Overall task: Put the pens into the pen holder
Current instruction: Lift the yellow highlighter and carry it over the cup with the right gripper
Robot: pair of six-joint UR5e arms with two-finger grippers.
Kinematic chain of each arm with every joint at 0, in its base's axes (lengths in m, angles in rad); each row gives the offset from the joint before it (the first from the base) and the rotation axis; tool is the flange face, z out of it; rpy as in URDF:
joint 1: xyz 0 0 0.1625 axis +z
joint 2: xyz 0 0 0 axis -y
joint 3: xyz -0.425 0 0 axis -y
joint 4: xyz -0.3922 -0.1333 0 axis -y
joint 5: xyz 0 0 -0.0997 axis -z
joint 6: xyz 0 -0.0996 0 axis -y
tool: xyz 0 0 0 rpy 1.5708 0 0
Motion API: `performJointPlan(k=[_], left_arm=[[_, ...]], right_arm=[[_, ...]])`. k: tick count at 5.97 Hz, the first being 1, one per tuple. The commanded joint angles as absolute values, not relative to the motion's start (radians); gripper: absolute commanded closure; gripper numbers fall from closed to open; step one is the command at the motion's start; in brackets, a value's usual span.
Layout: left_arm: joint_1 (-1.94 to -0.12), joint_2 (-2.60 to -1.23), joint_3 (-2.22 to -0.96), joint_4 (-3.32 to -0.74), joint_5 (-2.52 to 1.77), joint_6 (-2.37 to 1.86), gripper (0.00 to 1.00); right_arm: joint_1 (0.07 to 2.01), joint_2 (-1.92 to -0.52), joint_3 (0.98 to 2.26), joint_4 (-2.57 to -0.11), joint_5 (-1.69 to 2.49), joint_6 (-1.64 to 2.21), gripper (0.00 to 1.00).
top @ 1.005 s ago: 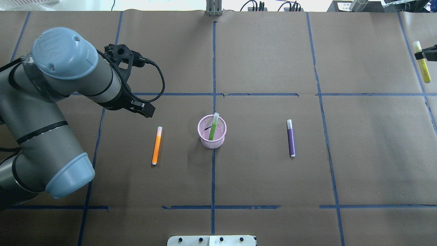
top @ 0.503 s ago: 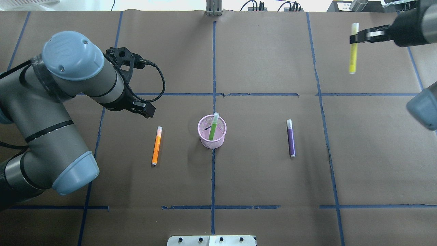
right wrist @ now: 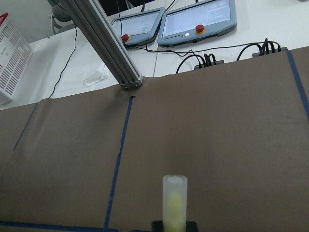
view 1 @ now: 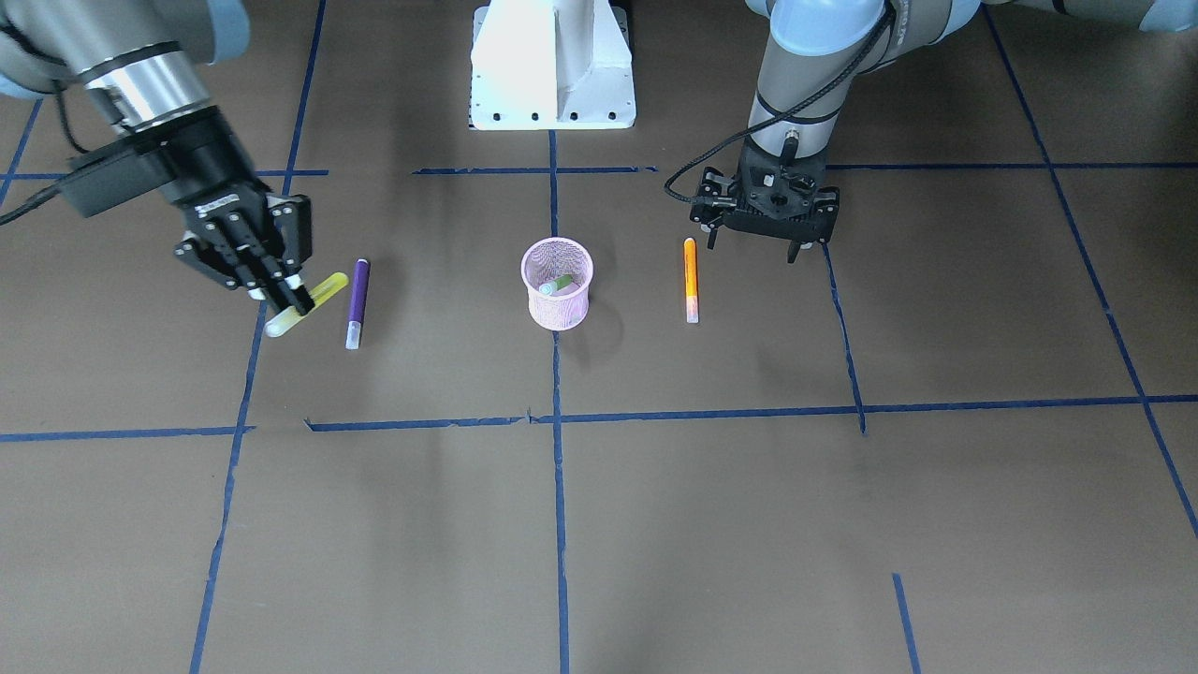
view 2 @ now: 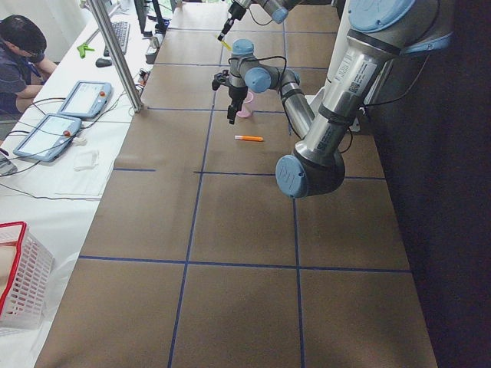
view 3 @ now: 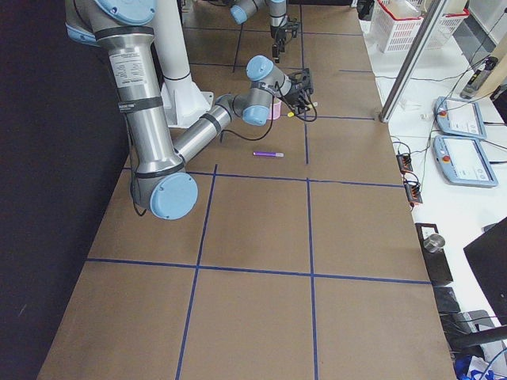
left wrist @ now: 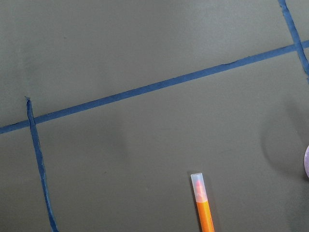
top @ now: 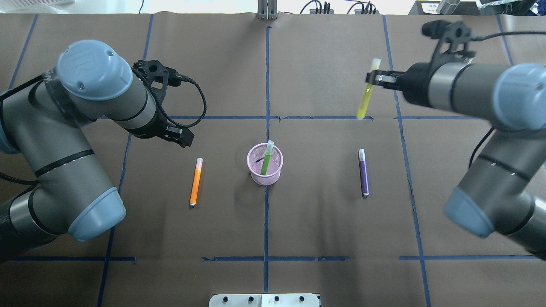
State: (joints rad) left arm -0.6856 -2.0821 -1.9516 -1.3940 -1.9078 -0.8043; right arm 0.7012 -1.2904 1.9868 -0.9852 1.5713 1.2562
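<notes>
1. The right gripper [top: 370,79] is clamped on a yellow pen [top: 366,96] close to its pale cap end; the pen hangs tilted off the table [top: 341,221], cap uppermost, on the far side of the purple pen [top: 364,175] in the overhead view.
2. The right wrist camera shows only the yellow pen's cap end [right wrist: 174,205] rising from the bottom edge.
3. The pen holder [top: 264,179] stands upright on the centre blue tape line [top: 266,221]; the green pen [top: 266,162] leans inside it, cap end poking above the rim.
4. The orange pen [top: 195,183] lies flat on the robot's left of the holder, well apart from it; the purple pen lies flat on the robot's right, also well apart.
5. The left gripper [view 1: 753,248] hovers just beyond the orange pen's [view 1: 691,276] far end; its fingers stand spread with nothing between them.
6. The left wrist camera shows the orange pen's cap end [left wrist: 199,186] on bare paper.
</notes>
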Motion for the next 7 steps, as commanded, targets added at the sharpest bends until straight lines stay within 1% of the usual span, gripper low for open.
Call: performJointPlan(k=[1, 3, 4, 5, 7], left_arm=[[-0.699, -2.076, -1.948, -1.394, -1.968, -0.851, 0.0], [-0.707, -2.075, -1.936, -1.394, -1.974, -0.853, 0.0], [-0.707, -2.075, -1.934, -1.394, -1.974, -0.853, 0.0], [-0.707, -2.075, -1.934, -1.413, -1.976, -0.87, 0.0], [-0.707, -2.075, -1.928, -1.431, -1.974, -0.882, 0.0]], right_arm=[[0.484, -1.141, 1.994, -1.217, 1.267, 1.377, 1.0], [0.302, -1.129, 1.984, -1.236, 0.979, 1.431, 1.0], [0.263, -1.103, 1.964, -1.238, 0.906, 1.449, 1.0], [0.238, -1.066, 1.903, -1.249, 0.853, 1.506, 1.0], [0.186, -1.069, 1.893, -1.25, 0.795, 1.506, 1.0]])
